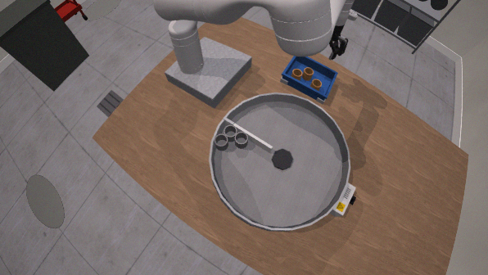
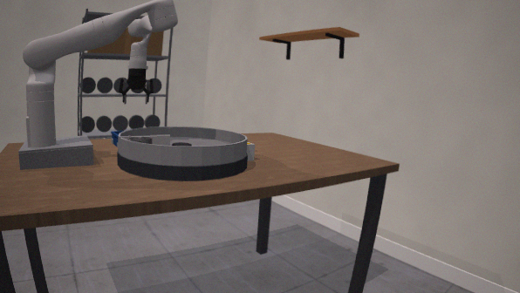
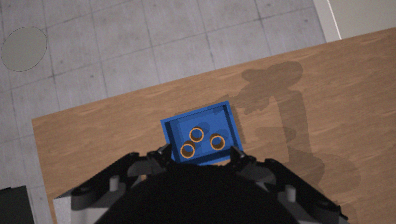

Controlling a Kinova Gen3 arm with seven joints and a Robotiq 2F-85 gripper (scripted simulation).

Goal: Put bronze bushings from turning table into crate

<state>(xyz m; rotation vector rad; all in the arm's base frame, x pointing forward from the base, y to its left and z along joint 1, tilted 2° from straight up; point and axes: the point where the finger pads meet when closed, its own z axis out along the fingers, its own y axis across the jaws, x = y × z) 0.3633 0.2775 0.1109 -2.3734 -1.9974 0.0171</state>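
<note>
Three bronze bushings (image 1: 308,74) (image 3: 217,142) sit in the blue crate (image 1: 305,87) (image 3: 196,119). Three steel bushings (image 1: 241,140) stand on the turning table (image 1: 286,196) (image 2: 182,156). The pincer (image 1: 337,52) (image 2: 136,101) (image 3: 200,151) hangs spread.

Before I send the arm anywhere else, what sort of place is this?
Probably a workshop or small parts-sorting cell: a turning table with a warning-labelled box on its side, a bench-mounted arm, and a metal rack of dark round items behind.
</note>
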